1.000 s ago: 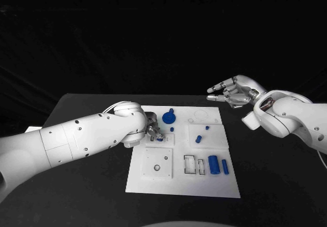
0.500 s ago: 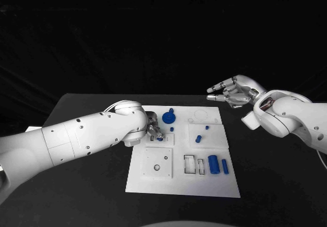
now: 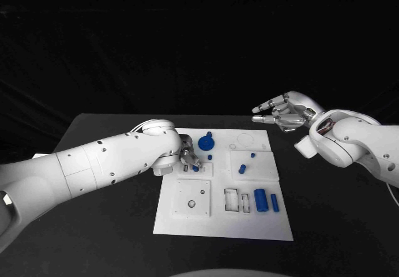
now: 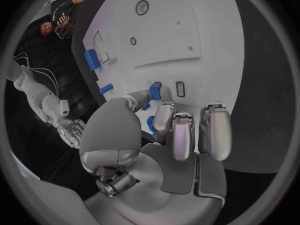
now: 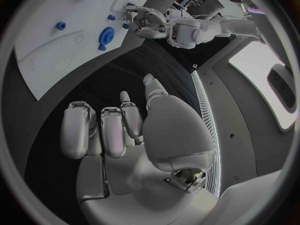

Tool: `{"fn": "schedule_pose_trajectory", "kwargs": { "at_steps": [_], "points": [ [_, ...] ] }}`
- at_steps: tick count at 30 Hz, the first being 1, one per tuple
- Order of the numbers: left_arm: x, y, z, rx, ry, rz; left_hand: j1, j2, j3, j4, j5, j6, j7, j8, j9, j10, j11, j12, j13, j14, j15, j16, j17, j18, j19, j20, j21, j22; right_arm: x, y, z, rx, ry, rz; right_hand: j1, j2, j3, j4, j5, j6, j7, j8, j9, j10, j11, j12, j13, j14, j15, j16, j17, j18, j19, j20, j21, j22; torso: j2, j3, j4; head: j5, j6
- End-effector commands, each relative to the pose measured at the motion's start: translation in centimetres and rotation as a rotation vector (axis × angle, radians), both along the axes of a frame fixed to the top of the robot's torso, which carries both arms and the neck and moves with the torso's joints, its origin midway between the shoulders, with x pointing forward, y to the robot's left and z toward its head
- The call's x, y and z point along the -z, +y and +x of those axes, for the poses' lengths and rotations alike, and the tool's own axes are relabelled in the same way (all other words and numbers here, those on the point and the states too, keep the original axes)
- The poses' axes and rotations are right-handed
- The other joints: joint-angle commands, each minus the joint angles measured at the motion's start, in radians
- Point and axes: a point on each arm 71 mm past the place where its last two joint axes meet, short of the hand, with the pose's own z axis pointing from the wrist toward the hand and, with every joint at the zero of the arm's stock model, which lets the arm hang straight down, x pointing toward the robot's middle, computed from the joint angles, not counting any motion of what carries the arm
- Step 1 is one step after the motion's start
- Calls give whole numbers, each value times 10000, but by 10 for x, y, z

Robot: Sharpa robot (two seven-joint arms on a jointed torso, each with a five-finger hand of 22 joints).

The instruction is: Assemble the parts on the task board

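A: Head view first. Whereabouts of the part?

B: Pinched in the left silver hand [image 3: 186, 157], low over the upper left of the flat white task board [image 3: 223, 228]. A small blue block-shaped part [image 3: 195, 168], just beside a square raised panel. Right silver hand [image 3: 282, 114] raised well apart, past the board's far right corner, fingers spread and holding nothing.

A: And from the left wrist?

B: Same part [image 4: 155, 91], clamped between thumb and one fingertip, the other fingers loosely curled above the board. Just beside it, a small dark-edged rectangular slot [image 4: 180, 89] — not the target, as the part is already at its own slot.

A: How to seat it well, then?

B: Square the part's long side to its own slot before lowering. Come down straight, not tilted. Press lightly and let go only once it sits flush. Mind the curled fingers, so nothing nearby gets nudged.

A: Right wrist view?

B: Right hand [image 5: 119, 130] over the black surface [image 5: 125, 75], fingers apart, nothing in them. Beyond it, a blue toothed gear [image 5: 107, 35] on the board. Best held back — no need for it in this step.

A: Any writing to read?

B: None legible. No brand or label on board, parts or arms.
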Motion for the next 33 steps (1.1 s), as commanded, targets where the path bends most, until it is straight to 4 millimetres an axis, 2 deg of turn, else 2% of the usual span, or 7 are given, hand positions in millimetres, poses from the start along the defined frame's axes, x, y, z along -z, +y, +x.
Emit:
{"fn": "schedule_pose_trajectory", "kwargs": {
  "at_steps": [1,6,11,19,28,33],
  "points": [
    [12,5,-6,-412,789,908,-182,6,-210,52,-17,110,-154,-71,18,74,-9,69,35,1053,-97,30,2628,-168,481,-78,61,835,1,2,-1,-177,129,-29,-58,17,-58,-3,-34,-30,-2,62,16,-32,-31,-37,526,457,9,-50,-9,107,-46,-52,-67,-8,-3,-4,-3,-14,-9],
    [13,6,-5,-417,830,944,-438,-66,-689,240,-20,236,-179,-115,28,111,-29,118,89,1053,-111,30,2628,-183,505,-91,101,913,2,2,-1,-257,163,-27,-92,0,-109,14,-47,-37,-1,59,16,-47,-29,-60,507,454,9,-66,-23,112,-53,-53,-88,-35,-5,-6,6,-20,-14],
    [13,7,-4,-494,774,921,-731,-221,-1558,556,-33,427,-203,-185,22,174,-46,177,157,1053,-126,30,2628,-203,540,-107,159,1022,2,3,-1,-333,213,-33,-109,-45,-179,14,-74,-42,0,59,16,-64,-28,-87,486,450,10,-85,-40,116,-60,-53,-107,-59,-6,-7,9,-10,-9],
    [13,8,-1,-601,706,901,-777,-82,-2417,883,-34,536,-212,-276,31,208,-54,193,183,1053,-136,30,2628,-214,558,-120,186,1086,3,4,-2,-375,220,-27,-129,-51,-216,24,-106,-45,0,58,16,-75,-27,-103,473,447,11,-100,-55,120,-68,-53,-125,-84,-2,-7,3,-5,-9],
    [14,10,0,-673,689,899,-738,16,-2846,1062,-28,585,-223,-307,53,250,-62,243,250,1053,-142,30,2628,-221,571,-124,205,1128,3,5,-2,-397,206,-16,-148,-50,-242,37,-128,-49,2,57,15,-88,-26,-126,456,446,12,-106,-59,128,-84,-52,-151,-124,-4,4,4,-5,-33],
    [13,12,0,-705,610,784,-837,-32,-3441,1337,-35,624,-226,-335,81,268,-65,255,272,1053,-145,30,2628,-224,576,-127,209,1145,3,4,-2,-378,197,-19,-157,-48,-253,43,-135,-51,2,57,15,-93,-25,-135,450,444,12,-113,-67,132,-93,-52,-164,-145,-8,-12,6,-10,-16]
  ]
}}
